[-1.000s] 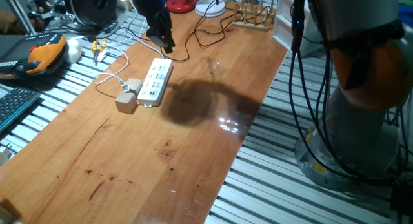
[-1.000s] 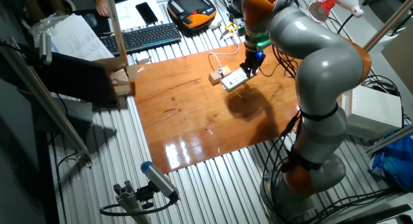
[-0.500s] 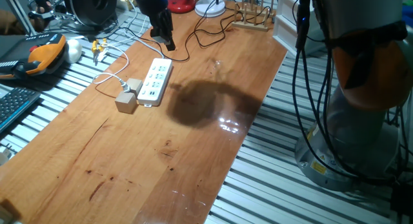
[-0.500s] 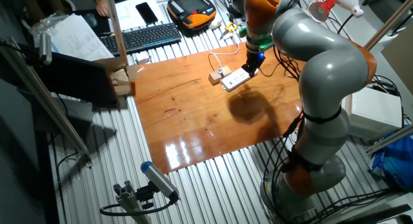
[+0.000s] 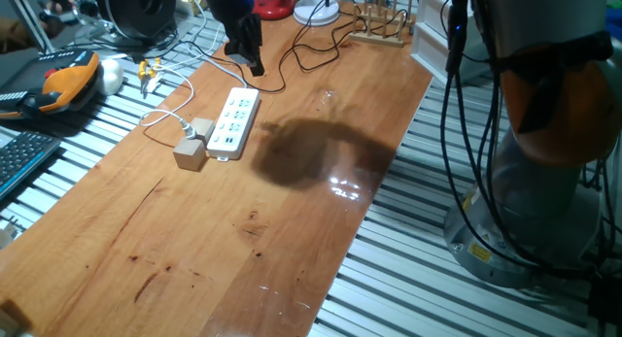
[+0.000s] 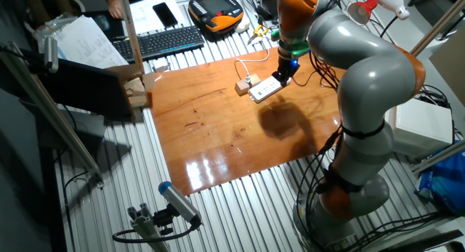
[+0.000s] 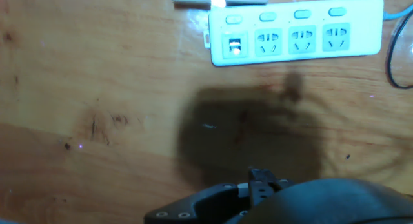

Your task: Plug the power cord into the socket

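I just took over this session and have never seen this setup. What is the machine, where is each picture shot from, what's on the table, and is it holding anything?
The machine is a grey and orange robot arm beside a wooden table. Two pictures come from fixed cameras on different sides; the third looks down from the hand. On the table lie the socket, a white power strip, and beside it tan blocks, with the power cord looping away from them. The end effector hangs over the strip's far end. Nothing shows in its grip, though its fingers are too dark to read.
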Controlling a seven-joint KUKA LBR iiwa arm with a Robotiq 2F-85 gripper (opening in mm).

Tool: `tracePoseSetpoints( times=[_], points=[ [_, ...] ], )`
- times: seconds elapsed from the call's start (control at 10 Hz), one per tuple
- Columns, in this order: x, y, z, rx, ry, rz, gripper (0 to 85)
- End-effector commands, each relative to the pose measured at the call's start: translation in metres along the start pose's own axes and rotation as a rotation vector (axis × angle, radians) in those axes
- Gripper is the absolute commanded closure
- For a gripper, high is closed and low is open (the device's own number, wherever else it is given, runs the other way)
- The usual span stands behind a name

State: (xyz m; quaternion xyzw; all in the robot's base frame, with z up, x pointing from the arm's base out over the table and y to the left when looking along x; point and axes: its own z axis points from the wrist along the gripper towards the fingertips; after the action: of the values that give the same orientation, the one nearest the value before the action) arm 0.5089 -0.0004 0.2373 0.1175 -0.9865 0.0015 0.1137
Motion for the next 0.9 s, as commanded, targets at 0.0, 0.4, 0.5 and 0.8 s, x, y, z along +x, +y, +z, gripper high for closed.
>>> tracePoseSetpoints(
  times=[0.0, 0.4, 0.5, 0.8],
  points=[
    [0.0001, -0.0004, 0.0000, 0.000, 0.010, -0.006, 85.0],
    [0.0001, -0.0004, 0.0000, -0.114, -0.047, -0.053, 85.0],
    [0.0001, -0.0004, 0.0000, -0.121, -0.026, -0.063, 85.0],
    [0.0001, -0.0004, 0.0000, -0.104, -0.011, -0.067, 85.0]
  ],
)
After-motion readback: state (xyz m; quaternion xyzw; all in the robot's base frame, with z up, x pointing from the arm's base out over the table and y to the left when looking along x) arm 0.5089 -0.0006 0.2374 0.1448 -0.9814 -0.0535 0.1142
